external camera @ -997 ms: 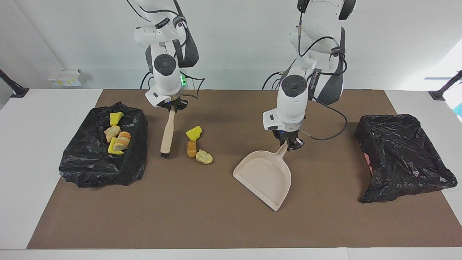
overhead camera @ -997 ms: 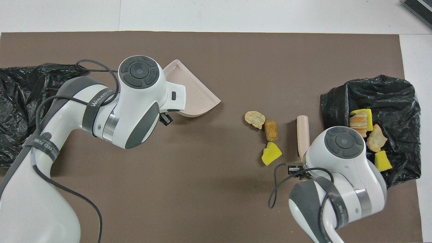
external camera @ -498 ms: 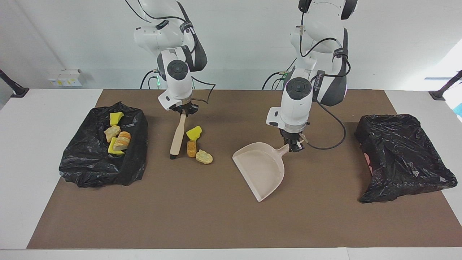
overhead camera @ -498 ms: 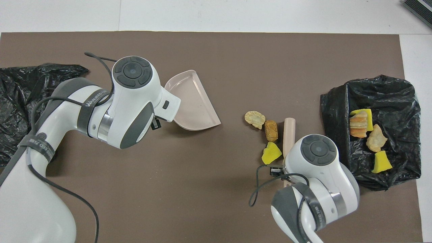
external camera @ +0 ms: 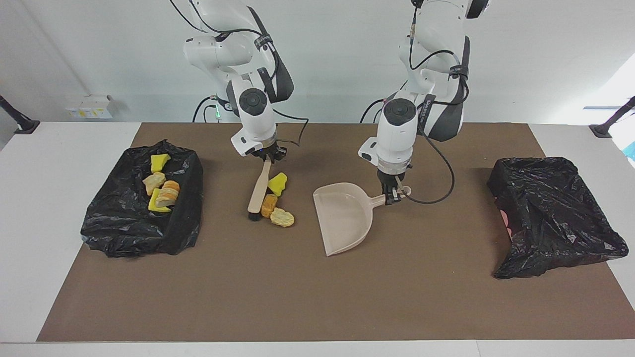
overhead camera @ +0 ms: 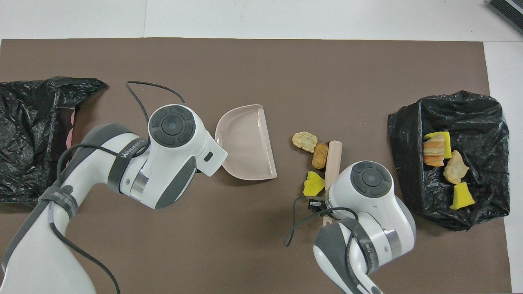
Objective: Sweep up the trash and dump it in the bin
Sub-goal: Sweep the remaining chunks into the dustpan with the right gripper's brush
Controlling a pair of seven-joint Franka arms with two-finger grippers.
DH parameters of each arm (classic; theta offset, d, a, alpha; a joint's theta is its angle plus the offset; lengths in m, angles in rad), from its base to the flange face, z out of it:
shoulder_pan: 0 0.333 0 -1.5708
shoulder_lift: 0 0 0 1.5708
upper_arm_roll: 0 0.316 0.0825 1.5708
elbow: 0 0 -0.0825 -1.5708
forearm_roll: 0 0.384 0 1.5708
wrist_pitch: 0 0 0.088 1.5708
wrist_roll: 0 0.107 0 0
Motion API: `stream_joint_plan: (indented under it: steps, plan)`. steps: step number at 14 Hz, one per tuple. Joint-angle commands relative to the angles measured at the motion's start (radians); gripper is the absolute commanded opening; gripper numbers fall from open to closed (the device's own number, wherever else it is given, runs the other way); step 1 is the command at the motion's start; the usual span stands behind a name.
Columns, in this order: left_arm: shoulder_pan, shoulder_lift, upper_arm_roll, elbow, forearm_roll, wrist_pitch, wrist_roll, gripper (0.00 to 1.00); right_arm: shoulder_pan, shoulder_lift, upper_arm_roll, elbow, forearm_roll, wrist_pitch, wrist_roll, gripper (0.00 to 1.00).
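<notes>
The right gripper (external camera: 267, 157) had its fingers clamped on the handle of a brush (external camera: 259, 191), its bristle end down on the table (external camera: 297, 297) against three loose trash pieces (external camera: 276, 200). The left gripper (external camera: 392, 194) pinched the dustpan (external camera: 342, 218) handle, the pan lying just beside those pieces toward the left arm's end. Four more bits lay in the black-lined bin (external camera: 144, 208) at the right arm's end.

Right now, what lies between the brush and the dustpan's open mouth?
Three trash bits lie beside the brush; then bare brown mat up to the dustpan. Both views show it.
</notes>
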Motion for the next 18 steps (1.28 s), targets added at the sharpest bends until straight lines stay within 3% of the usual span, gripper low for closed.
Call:
stream_joint_plan:
  steps: [1, 3, 7, 11, 14, 18]
  plan:
    - [-0.046, -0.082, 0.006, -0.126, 0.016, 0.047, 0.027, 0.0, 0.038, 0.075, 0.003, 0.079, 0.054, 0.015, 0.016, 0.0]
    - [-0.061, -0.082, 0.006, -0.136, 0.016, 0.058, 0.019, 0.0, 0.047, 0.121, 0.005, 0.141, 0.181, 0.018, -0.004, 0.0]
    - [-0.069, -0.087, 0.006, -0.152, 0.016, 0.091, 0.019, 0.0, 0.12, 0.135, 0.008, 0.214, 0.304, -0.019, 0.007, 0.0]
    - [-0.065, -0.085, 0.004, -0.189, 0.014, 0.188, 0.021, 0.0, 0.079, 0.07, -0.002, 0.343, 0.312, -0.25, 0.005, 0.0]
    - [-0.052, -0.084, 0.004, -0.192, 0.014, 0.19, 0.025, 0.0, 0.0, 0.008, -0.005, 0.342, 0.251, -0.353, -0.135, 0.0]
    - [-0.036, -0.082, 0.006, -0.19, 0.013, 0.182, 0.01, 0.0, -0.036, 0.057, -0.003, 0.345, -0.005, -0.32, -0.382, 0.0]
